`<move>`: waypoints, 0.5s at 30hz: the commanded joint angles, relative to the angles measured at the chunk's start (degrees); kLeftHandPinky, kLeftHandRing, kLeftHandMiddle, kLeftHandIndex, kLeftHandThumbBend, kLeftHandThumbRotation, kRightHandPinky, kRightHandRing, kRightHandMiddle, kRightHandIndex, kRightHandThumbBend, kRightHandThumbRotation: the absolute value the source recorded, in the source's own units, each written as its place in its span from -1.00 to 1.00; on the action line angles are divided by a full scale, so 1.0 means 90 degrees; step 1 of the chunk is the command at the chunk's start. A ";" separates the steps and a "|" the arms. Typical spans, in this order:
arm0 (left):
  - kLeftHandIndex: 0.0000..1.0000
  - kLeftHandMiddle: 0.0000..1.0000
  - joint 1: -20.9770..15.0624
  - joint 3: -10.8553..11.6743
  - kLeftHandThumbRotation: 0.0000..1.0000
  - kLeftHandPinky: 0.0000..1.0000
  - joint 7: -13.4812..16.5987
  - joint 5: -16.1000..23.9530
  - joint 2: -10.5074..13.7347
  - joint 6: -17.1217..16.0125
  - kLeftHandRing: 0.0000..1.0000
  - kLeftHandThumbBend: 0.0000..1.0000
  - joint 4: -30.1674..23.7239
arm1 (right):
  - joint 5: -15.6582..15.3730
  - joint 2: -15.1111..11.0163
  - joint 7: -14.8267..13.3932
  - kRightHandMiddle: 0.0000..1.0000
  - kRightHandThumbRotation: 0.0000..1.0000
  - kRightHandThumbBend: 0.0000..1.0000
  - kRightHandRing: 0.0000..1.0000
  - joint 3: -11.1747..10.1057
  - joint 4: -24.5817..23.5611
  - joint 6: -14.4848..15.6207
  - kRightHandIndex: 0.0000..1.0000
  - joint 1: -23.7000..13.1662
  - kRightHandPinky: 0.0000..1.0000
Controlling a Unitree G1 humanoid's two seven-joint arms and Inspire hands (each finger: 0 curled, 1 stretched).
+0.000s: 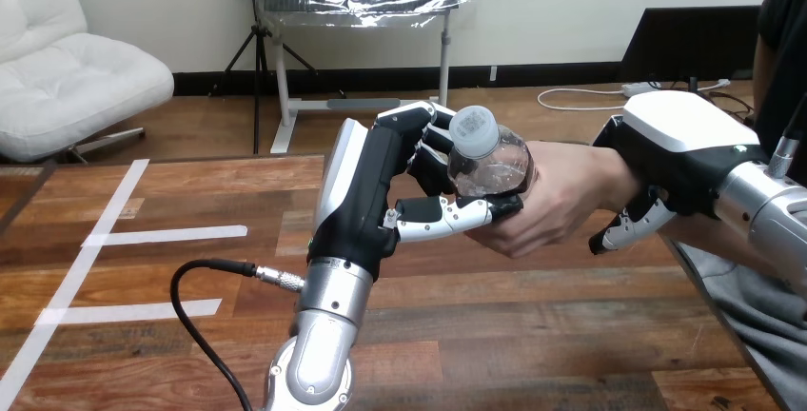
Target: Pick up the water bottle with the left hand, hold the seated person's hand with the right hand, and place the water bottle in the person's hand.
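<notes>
The left hand (pixel 381 192) is raised above the table (pixel 533 335), over its right half and nearer the far edge than the near one. Its fingers are curled round the water bottle (pixel 490 166) from the left, with the thumb stretched underneath as a rest. The grip is full and closed, presumably so the bottle cannot slip while it is offered. The person's hand (pixel 557 204) reaches in from the table's right edge and is cupped against the bottle's right side and underside, touching both it and the robot's thumb, so both hands are on the bottle now. The right hand (pixel 671 178) lies over the person's wrist with its thumb down across the near side and its fingers on the far side, clasping it. This likely steadies the receiving hand under the bottle. The handover looks nearly done, and what seems to remain is for the left hand to let go. The bottle is small, of clear plastic with a pale ribbed cap, and tilted so the cap faces up and towards the camera
</notes>
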 commanded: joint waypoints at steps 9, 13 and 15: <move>-0.01 -0.21 -0.0639 -0.0218 -1.00 -0.35 0.0064 -0.0039 -0.0339 -0.0098 -0.29 0.09 -0.0018 | -0.0244 -0.0115 -0.0412 -0.46 -1.00 0.54 -0.62 -0.0095 -0.0024 -0.0358 -0.33 -0.0380 -0.75; -0.01 -0.21 -0.0638 -0.0211 -1.00 -0.35 0.0056 -0.0048 -0.0315 -0.0099 -0.30 0.09 -0.0015 | -0.0285 -0.0123 -0.0492 -0.44 -1.00 0.56 -0.61 -0.0085 0.0065 -0.0474 -0.29 -0.0393 -0.74; -0.01 -0.21 -0.0642 -0.0207 -1.00 -0.35 0.0057 -0.0049 -0.0306 -0.0104 -0.30 0.10 -0.0007 | -0.0319 -0.0123 -0.0495 -0.40 -1.00 0.60 -0.59 -0.0076 0.0084 -0.0474 -0.24 -0.0403 -0.72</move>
